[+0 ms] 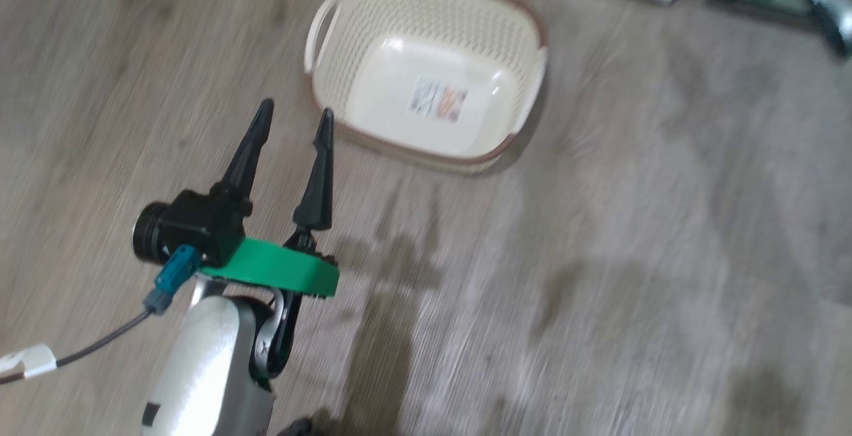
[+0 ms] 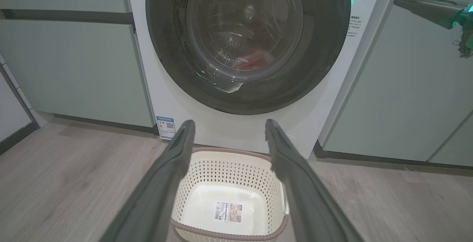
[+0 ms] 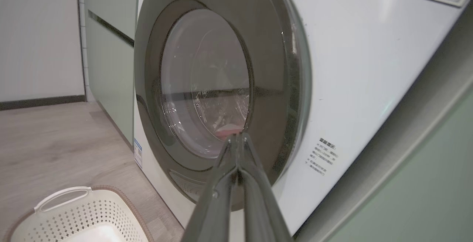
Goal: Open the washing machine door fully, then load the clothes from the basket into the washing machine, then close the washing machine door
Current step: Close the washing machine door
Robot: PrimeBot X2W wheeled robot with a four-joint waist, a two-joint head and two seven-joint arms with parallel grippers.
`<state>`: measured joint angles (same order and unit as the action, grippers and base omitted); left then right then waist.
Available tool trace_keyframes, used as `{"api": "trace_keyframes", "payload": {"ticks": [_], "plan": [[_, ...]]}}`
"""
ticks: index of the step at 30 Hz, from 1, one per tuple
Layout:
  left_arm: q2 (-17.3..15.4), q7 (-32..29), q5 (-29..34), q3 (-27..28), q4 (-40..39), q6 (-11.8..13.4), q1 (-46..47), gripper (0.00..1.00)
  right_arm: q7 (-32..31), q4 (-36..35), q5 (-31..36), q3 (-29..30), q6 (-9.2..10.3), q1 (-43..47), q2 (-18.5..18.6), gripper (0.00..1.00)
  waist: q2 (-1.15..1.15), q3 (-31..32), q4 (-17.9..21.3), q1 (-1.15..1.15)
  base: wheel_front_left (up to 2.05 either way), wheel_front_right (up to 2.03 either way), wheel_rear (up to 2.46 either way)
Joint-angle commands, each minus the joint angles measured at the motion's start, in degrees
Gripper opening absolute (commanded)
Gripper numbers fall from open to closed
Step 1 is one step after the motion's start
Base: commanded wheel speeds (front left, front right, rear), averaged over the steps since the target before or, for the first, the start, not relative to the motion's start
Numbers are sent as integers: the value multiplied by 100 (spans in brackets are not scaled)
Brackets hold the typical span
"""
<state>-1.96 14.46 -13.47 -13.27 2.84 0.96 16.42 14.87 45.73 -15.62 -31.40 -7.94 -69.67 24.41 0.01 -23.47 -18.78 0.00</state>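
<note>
The door (image 2: 247, 31) sat shut against the front of the machine (image 2: 173, 101), its black rim flush with the white panel as far as I could judge from both wrist cameras. Through the glass I could make out the clothes (image 2: 255, 58), a red heap low in the drum. The basket (image 2: 229, 168) stood on the wooden floor (image 1: 599, 256) just in front of the machine, below the door, the label on its bottom in plain sight. My left hand (image 1: 296, 108) hung over the floor near the basket, fingers spread wide around open air, pointing toward the basket and the machine beyond it. My right hand (image 3: 238, 136) was up at door height, looking at the door from its right, with its fingers closed tip to tip and gripping no object. I could not tell whether the tips touched the rim. From the left wrist camera it showed in front of the pale green cabinets (image 2: 406, 87) to the right of the machine. The head camera's picture was smeared.
</note>
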Motion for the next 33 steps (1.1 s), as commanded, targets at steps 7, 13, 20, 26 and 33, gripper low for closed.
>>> {"api": "trace_keyframes", "payload": {"ticks": [7,13,20,26,33], "plan": [[-92,54,273,486,-48,-179,-308,100,12,-1356,-417,938,45,1855,-240,0,-1,1295,903,0,0,0,0],[-92,54,322,695,-34,-204,-540,100,13,-2055,-486,1680,45,2959,-571,0,-1,1661,1274,0,0,0,0],[-92,54,380,806,-63,-162,-755,100,13,-2770,-204,2523,45,4205,-1061,0,-1,1936,1602,0,0,0,0],[-92,54,156,972,-50,-56,-984,100,13,-3317,-65,3121,45,5167,-1595,0,-1,2142,1779,0,0,0,0],[-92,54,117,1067,36,-16,-1163,100,13,-3692,71,3612,45,5970,-1975,0,-1,2249,1856,0,0,0,0]]}}
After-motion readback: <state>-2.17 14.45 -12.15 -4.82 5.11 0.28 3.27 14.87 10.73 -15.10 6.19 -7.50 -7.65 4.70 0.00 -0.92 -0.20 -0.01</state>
